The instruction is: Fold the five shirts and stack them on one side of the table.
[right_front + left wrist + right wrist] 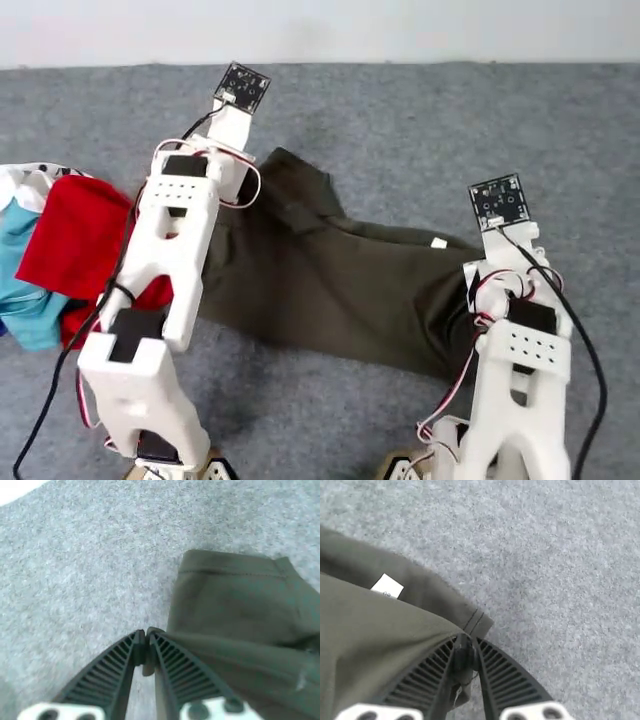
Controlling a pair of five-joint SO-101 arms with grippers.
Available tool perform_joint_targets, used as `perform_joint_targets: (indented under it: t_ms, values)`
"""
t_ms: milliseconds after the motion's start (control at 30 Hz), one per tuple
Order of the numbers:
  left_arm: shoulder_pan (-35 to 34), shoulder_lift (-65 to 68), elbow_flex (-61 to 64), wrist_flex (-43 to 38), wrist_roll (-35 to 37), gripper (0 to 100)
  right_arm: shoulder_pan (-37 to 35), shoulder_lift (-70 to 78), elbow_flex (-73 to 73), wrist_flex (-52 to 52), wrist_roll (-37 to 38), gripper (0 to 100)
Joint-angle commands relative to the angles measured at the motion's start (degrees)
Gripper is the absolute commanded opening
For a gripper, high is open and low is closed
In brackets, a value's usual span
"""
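Note:
A dark olive shirt (330, 270) lies spread across the middle of the grey carpeted table, partly folded over itself. My left gripper (146, 650) is shut on an edge of the olive shirt (235, 610), near the shirt's left end in the high view. My right gripper (465, 652) is shut on the hem of the olive shirt (375, 630) at its right end, beside a small white label (386, 586). Both arms (180, 250) hide the pinched cloth from above.
A heap of other shirts lies at the table's left edge: a red one (75, 235), a teal one (25, 290) and a white patterned one (25, 180). Bare grey carpet (430, 130) stretches behind and to the right of the olive shirt.

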Motion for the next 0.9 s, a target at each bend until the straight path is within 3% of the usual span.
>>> perform_joint_targets:
  t_ms: [0, 367, 867]
  values:
    - [1.1, 1.7, -4.5, -1.1, 0.6, 1, 0.0, 1.8, -0.8, -2.8, -0.5, 1.0]
    - [3.8, 8.9, -11.2, -1.0, 0.6, 1, 0.1, 11.4, -8.5, -3.6, -0.5, 1.0]
    - [3.4, 8.9, -14.2, 0.9, 0.6, 1, 1.9, 15.9, -12.8, -3.6, -0.5, 1.0]
